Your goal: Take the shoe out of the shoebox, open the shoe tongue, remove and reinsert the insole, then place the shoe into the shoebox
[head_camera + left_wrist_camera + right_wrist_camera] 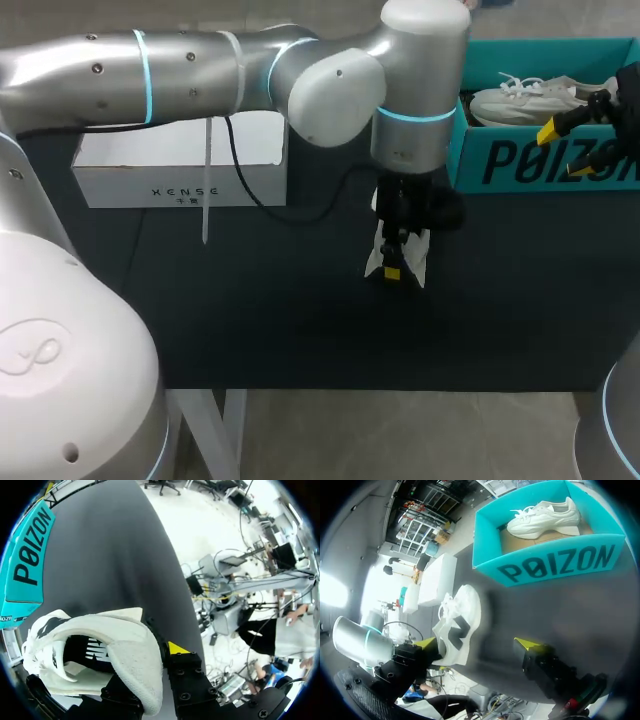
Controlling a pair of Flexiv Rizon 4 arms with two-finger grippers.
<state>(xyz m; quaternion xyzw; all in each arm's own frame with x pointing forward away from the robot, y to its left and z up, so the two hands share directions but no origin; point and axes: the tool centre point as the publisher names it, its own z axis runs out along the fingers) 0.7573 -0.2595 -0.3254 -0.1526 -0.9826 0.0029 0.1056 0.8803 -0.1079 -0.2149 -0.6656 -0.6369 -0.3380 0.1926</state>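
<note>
Dark desk (300, 320), centre: white shoe (398, 255) clamped at heel collar between left fingers (176, 648); judged light, soft-uppered, stiff-soled, heel rim the soundest hold; right fingers (527, 644) spread, empty, near teal shoebox (540, 160).

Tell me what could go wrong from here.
The left gripper pinches the shoe only at its heel edge, so it may twist or slip. The box already holds another shoe, so room looks tight. The open right gripper hangs close to the box wall and could knock it.
</note>
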